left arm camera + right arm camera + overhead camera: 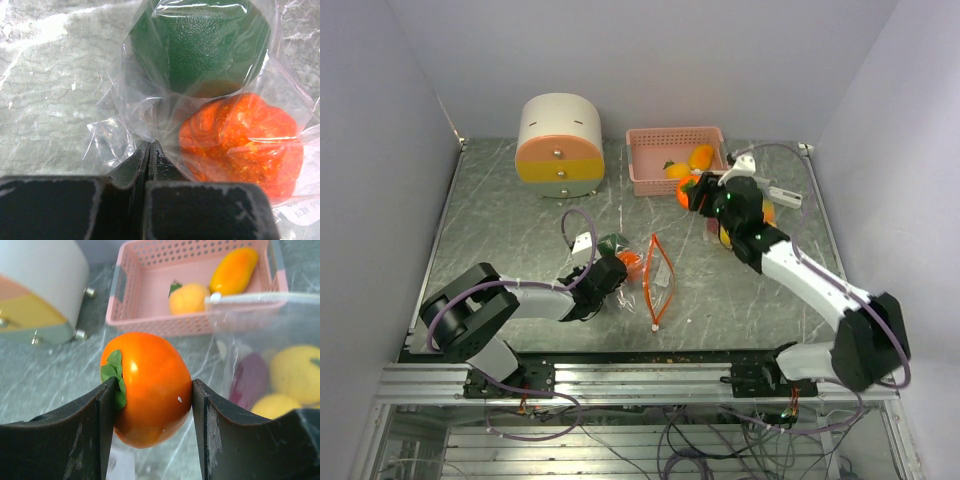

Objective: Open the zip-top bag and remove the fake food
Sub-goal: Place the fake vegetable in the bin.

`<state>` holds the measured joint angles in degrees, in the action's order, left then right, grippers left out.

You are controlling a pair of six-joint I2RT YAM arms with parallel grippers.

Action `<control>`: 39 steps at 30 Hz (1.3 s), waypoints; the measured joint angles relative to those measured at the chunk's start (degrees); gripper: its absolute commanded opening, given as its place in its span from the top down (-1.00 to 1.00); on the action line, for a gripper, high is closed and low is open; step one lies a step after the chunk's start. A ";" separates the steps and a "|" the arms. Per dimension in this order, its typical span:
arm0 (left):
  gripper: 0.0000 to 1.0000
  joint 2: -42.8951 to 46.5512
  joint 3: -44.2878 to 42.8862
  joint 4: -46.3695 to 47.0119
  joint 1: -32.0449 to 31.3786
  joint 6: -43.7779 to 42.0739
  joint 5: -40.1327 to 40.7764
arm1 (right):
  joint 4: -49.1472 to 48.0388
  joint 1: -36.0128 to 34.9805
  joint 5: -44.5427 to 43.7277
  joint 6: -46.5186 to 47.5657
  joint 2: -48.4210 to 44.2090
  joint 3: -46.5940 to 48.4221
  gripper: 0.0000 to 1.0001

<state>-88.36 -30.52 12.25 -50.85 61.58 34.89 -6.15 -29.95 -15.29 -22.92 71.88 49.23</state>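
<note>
Found right claw (pixel 152 390) clamped mid-belly on orange fruit (pixel 150 360) (looked hard, slick, light) just near of pink basket (pixel 150 320), left claw (pixel 149 155) pinched together on limp bag (pixel 117 135), green piece (pixel 200 45) and red piece (pixel 240 145) inside.

Looks like a robot test lab, not a home or a kitchen. Stands boxed in by plain pale walls (pixel 640 50) on three sides. Has a grey stone-look counter (pixel 520 220) with a silver metal rail frame (pixel 640 380) along the near edge. Carries a white and black left robot arm (pixel 520 298) and a matching right robot arm (pixel 810 275), both bolted to that frame. Shows loose tangled cables (pixel 690 440) hanging under it. Holds play things on top: a pink plastic basket (pixel 675 132), a round cream, orange and yellow drawer box (pixel 560 140), and shiny plastic toy fruits (pixel 701 155).
</note>
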 measured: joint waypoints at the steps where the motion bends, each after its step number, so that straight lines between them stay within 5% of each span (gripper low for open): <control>1: 0.87 0.00 0.00 -0.02 0.00 0.02 0.00 | -1.20 1.51 0.83 -0.11 2.29 1.46 0.19; 8: 0.86 2.05 0.72 -2.34 -0.07 0.13 -0.13 | -8.20 9.86 9.31 1.09 22.16 17.18 0.16; 16: 0.86 3.87 0.72 -6.25 -0.31 -0.74 -0.20 | -9.40 9.66 16.90 8.63 42.97 36.35 0.13; 24: 0.86 4.48 0.55 -7.67 -0.61 -0.79 -0.22 | -9.51 8.92 18.08 12.74 54.25 43.56 0.09; 29: 0.86 5.57 0.70 -8.74 -1.05 -0.92 -0.17 | -8.90 8.59 17.86 13.14 57.16 46.88 -0.22; 34: 0.86 5.42 0.83 -8.85 -1.07 -0.98 -0.26 | -8.83 8.28 17.46 13.16 57.18 47.19 -0.76; 39: 0.86 5.11 0.83 -8.61 -1.07 -1.16 -0.37 | -7.34 8.24 16.26 13.81 55.45 46.71 -0.80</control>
<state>-83.24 -29.69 3.64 -51.92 60.42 34.52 -13.50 -21.71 0.97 -9.10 127.33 95.94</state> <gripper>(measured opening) 0.075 0.909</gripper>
